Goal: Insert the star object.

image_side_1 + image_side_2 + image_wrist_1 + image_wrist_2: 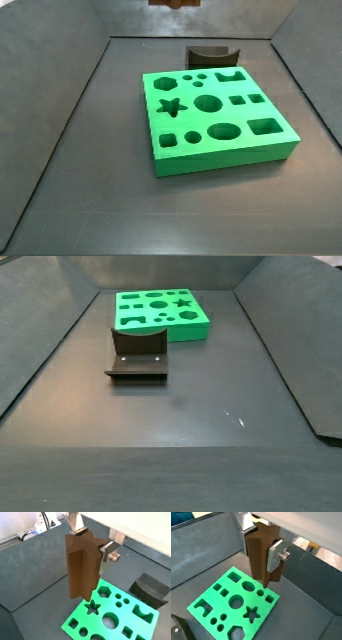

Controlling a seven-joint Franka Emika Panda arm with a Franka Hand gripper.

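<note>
tool [100, 554] clamped on star object [83, 567], held upright, high above the green block [113, 614]; lower end hangs clear of the block top in both wrist views. only a sliver of the star object [171, 4] visible at the top edge in a side view. star-shaped hole [170, 105] open, ringed by other cutouts. green block [163, 313] sits on dark counter [174, 396], walls on both sides. fixture [138, 357] just beside the block, well apart from the star hole.
</note>
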